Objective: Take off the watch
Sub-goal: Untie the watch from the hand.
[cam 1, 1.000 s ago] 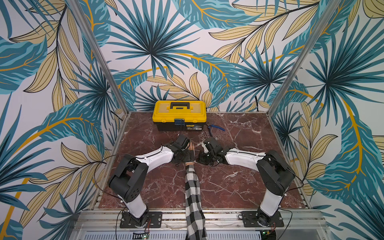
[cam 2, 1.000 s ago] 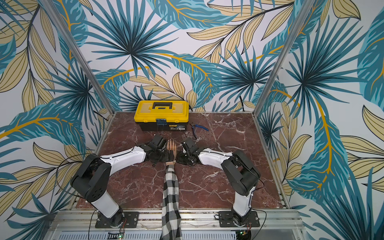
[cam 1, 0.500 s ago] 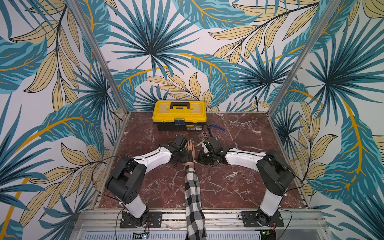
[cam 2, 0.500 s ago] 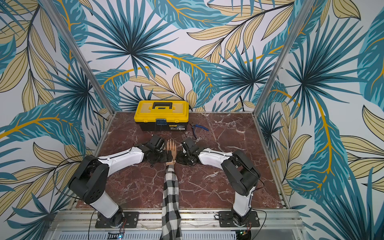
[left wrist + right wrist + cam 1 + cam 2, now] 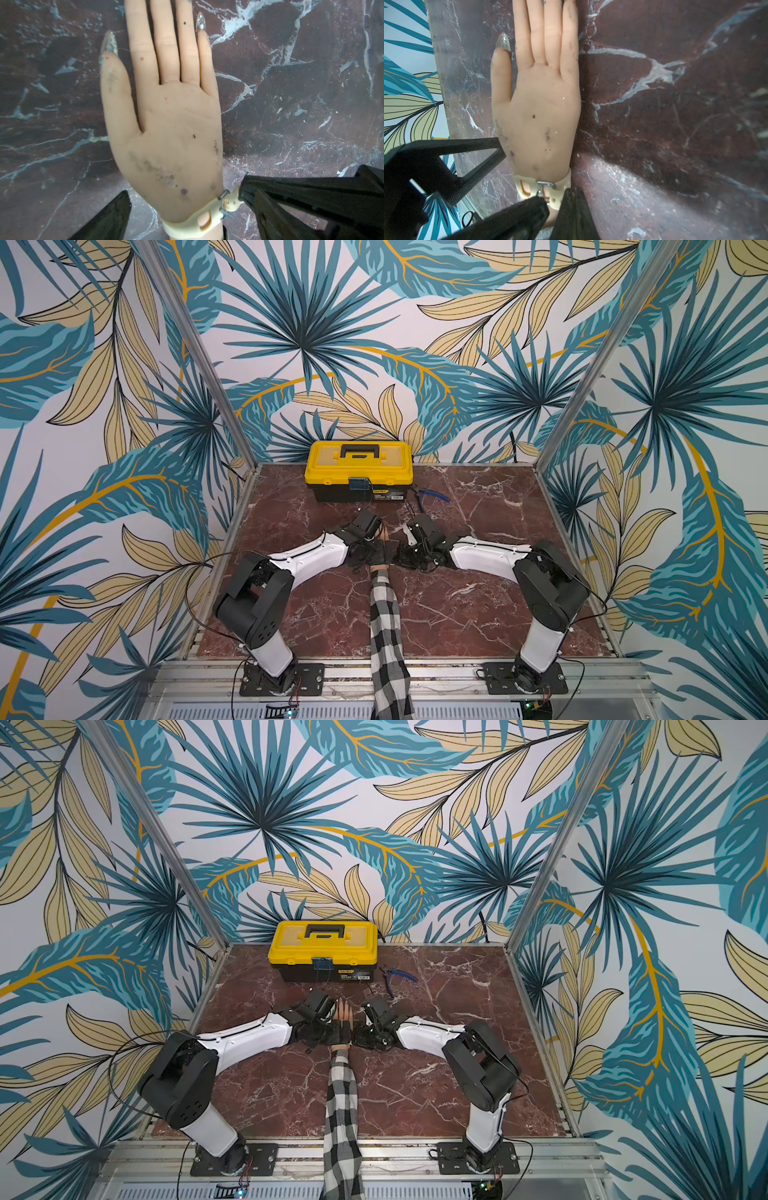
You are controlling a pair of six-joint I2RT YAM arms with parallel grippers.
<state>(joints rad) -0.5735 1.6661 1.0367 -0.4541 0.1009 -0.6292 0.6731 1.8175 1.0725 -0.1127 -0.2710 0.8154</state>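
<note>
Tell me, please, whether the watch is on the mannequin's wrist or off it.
On: the watch has its cream strap round the wrist of the mannequin hand in both wrist views.

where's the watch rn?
The watch is strapped round the wrist of the mannequin hand, just past the checked sleeve. In the left wrist view the right gripper pinches its strap end, little-finger side.

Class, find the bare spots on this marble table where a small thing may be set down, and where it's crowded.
Free: bare marble either side of the checked sleeve, out to the left arm and right arm; the back right corner beyond the pliers. Crowded: around the mannequin hand, where both arms meet, up to the toolbox.
</note>
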